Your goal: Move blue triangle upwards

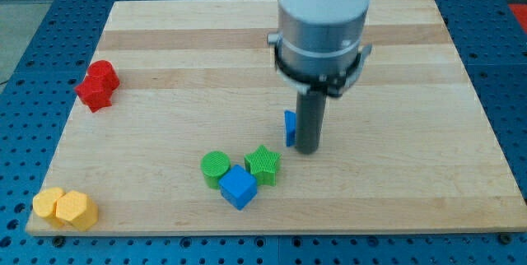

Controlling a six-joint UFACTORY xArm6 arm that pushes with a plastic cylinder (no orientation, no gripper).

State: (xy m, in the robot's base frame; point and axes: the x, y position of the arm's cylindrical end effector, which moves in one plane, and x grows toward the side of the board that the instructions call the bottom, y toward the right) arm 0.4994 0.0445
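The blue triangle (290,127) stands near the middle of the wooden board (165,76), mostly hidden behind my rod; only its left edge shows. My tip (307,150) rests on the board just right of and slightly below the blue triangle, touching or nearly touching it. The arm's white and grey body rises above the rod to the view's top.
A blue cube (238,187), a green cylinder (216,167) and a green star-like block (263,163) cluster below-left of the tip. Two red blocks (98,85) sit at the left edge. Two yellow blocks (66,207) sit at the bottom-left corner.
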